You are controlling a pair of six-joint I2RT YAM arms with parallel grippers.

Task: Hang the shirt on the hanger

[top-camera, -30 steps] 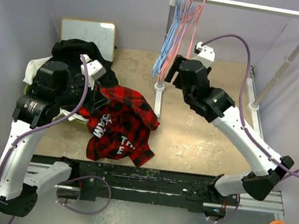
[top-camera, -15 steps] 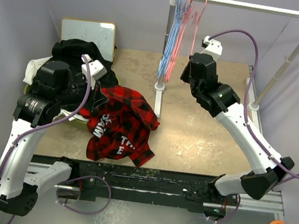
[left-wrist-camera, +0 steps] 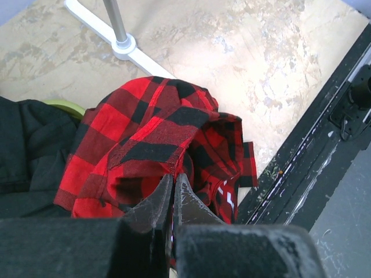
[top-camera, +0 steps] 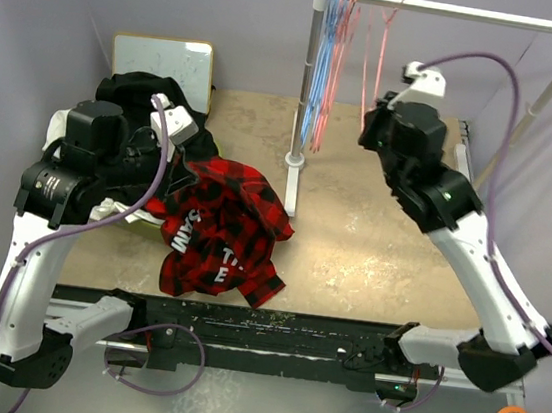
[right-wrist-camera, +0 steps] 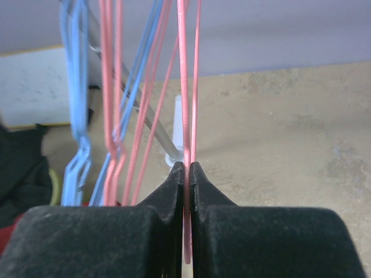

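One hanger [right-wrist-camera: 183, 87], the pale-pink one, is held upright below the rail [top-camera: 481, 14], pinched in the fully closed right gripper [right-wrist-camera: 186, 168], apart from the other hangers [top-camera: 319, 61]. The shirt [top-camera: 223, 225] is bunched on the table [top-camera: 370, 258] well to its left, past the rack post [top-camera: 304, 99], clamped in the closed left gripper [left-wrist-camera: 173, 182].

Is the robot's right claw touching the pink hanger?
Touching. In the right wrist view, the right gripper is pinched shut on the pink hanger, gripping its thin wire.

shirt [top-camera: 221, 228] on table [top-camera: 370, 258], hangers [top-camera: 323, 71] on rail [top-camera: 481, 14]
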